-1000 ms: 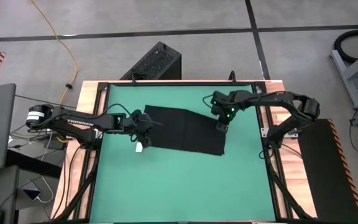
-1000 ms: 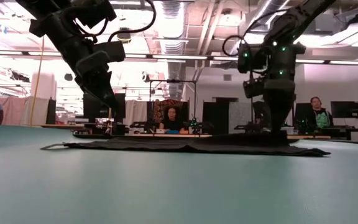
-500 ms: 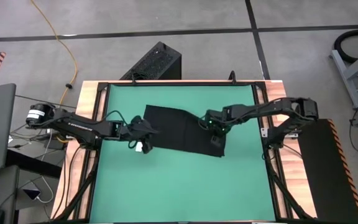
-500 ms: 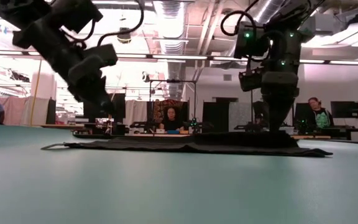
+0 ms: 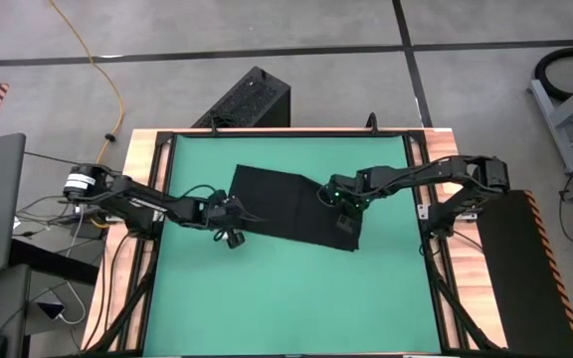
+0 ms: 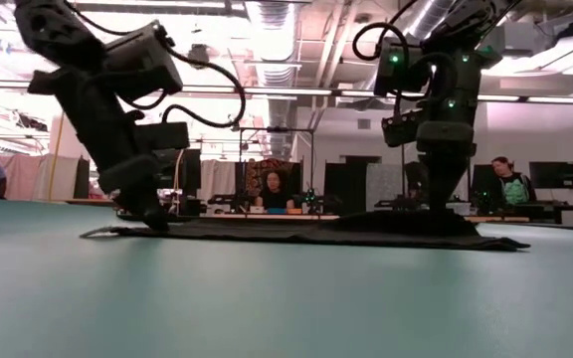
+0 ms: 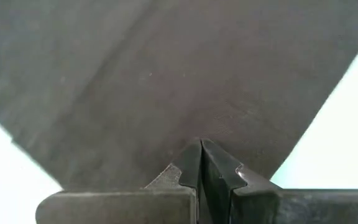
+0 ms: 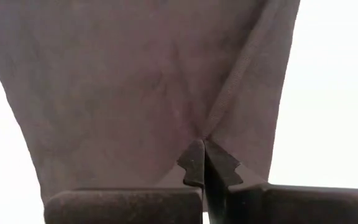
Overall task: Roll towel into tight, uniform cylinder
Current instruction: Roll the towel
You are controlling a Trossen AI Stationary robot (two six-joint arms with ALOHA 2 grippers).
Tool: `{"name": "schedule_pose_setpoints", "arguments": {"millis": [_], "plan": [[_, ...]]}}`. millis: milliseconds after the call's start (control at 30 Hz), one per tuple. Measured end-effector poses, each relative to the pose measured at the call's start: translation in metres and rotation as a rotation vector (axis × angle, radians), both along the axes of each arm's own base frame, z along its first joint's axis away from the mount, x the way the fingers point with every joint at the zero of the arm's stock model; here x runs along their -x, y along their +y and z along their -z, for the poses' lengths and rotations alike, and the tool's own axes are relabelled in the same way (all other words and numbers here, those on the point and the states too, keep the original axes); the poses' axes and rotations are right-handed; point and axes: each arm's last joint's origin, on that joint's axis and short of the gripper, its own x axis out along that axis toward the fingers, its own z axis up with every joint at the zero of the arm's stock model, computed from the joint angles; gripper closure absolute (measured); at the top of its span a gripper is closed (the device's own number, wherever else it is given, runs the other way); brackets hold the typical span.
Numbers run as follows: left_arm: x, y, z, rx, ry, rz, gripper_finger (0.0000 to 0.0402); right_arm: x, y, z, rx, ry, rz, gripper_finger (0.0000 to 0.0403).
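Black towel (image 5: 294,208), flat, unrolled, on mat

We note the left gripper (image 5: 231,236) has come down from above the towel (image 5: 296,209) onto its near left corner; in the low view its tip now meets the cloth at mat level. The white tag, seen beside it in the 2 earlier high views, is now hidden under it. The right gripper (image 5: 343,221) has shifted toward the near right corner, its fingers (image 8: 194,163) closed on a pinched fold of towel.
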Motion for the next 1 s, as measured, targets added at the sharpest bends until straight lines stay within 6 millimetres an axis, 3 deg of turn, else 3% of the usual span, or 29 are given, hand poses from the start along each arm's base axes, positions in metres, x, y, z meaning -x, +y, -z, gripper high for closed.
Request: {"name": "schedule_pose_setpoints", "arguments": {"millis": [333, 500, 600, 733, 833, 1000], "plan": [[0.000, 0.040, -0.014, -0.266, 0.173, -0.081, 0.0401, -0.001, 0.002, 0.000, -0.002, -0.006, -0.010, 0.0386], [-0.004, 0.058, -0.040, -0.424, 0.234, -0.128, 0.0401, -0.001, 0.001, 0.000, 0.001, -0.006, -0.015, 0.0386], [-0.015, 0.059, -0.061, -0.382, 0.075, -0.101, 0.0401, -0.001, 0.000, 0.000, 0.034, 0.002, -0.050, 0.0386], [-0.042, 0.046, -0.079, -0.169, -0.347, 0.174, 0.0401, 0.000, -0.006, 0.000, 0.095, 0.017, -0.043, 0.0386], [-0.058, 0.031, -0.078, -0.185, -0.491, 0.283, 0.0401, 0.001, -0.009, 0.000, 0.098, 0.018, -0.028, 0.0386], [-0.092, 0.010, -0.059, -0.201, -0.562, 0.404, 0.0401, 0.001, -0.011, -0.001, 0.097, 0.013, -0.021, 0.0386]]}}
